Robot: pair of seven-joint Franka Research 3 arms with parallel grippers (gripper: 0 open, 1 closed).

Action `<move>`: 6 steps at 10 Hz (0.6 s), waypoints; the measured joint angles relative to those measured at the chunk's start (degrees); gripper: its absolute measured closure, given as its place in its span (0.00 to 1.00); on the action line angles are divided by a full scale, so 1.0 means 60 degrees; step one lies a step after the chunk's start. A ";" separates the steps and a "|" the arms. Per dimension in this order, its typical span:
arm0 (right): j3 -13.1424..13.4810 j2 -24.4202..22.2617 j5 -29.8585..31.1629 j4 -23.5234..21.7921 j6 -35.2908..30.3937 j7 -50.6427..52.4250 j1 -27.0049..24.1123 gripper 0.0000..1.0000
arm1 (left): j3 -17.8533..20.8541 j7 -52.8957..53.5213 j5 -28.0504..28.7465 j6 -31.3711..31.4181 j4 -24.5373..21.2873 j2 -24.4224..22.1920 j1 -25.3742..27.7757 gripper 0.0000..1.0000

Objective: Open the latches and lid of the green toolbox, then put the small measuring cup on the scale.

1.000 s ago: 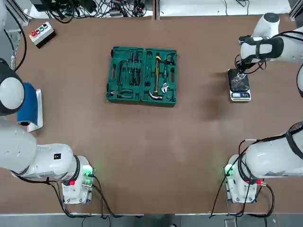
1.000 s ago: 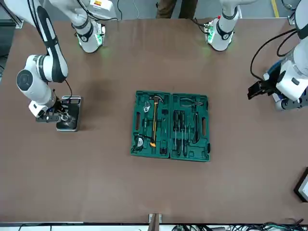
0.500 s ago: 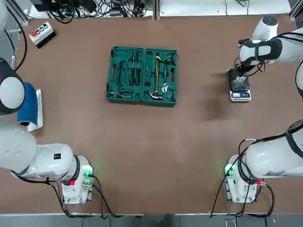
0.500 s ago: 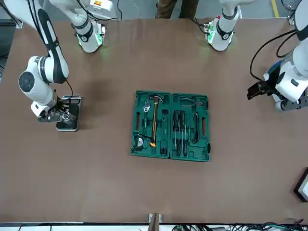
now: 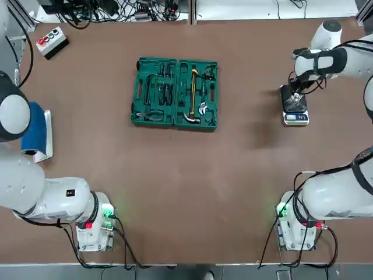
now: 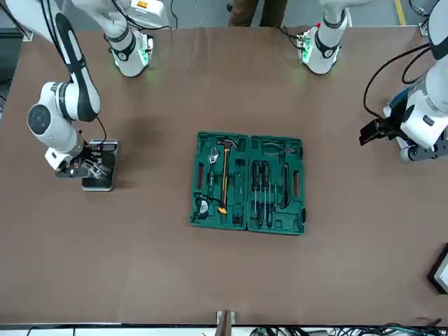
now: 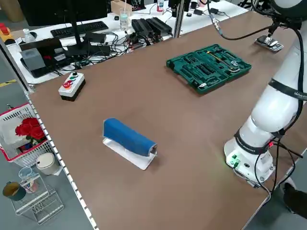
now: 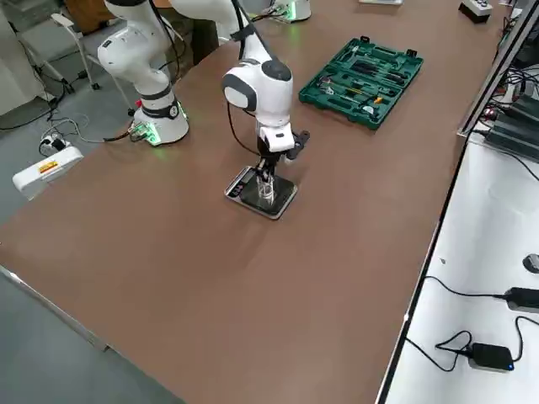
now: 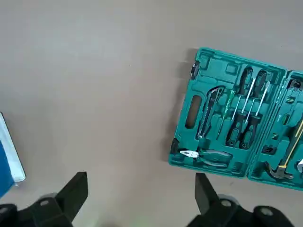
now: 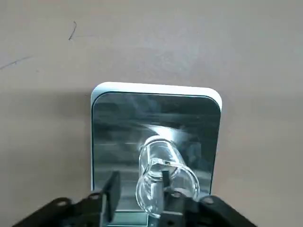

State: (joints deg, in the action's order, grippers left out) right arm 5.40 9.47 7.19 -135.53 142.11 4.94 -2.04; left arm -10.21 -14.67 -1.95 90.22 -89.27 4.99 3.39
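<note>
Illumination is even, diffuse and bright across the counter [image 5: 175,175]. Shadows are soft: a faint dark patch lies beside the scale [image 5: 294,105], and another beside the green toolbox [image 9: 227,127] in the left wrist view. The scale's glossy plate reflects pale streaks. In the right wrist view the small measuring cup [image 10: 163,177] appears slightly blurred.
</note>
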 joint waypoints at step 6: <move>-0.0060 -0.0072 0.0000 0.1480 -0.2439 -0.0002 0.0065 0.20 | 0.0003 0.0000 0.0000 0.0000 0.0100 -0.0001 0.0007 0.00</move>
State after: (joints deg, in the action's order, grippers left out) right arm 5.04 9.04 7.19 -126.65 127.48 4.92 -1.65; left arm -10.19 -14.67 -1.95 90.22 -88.66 4.98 3.43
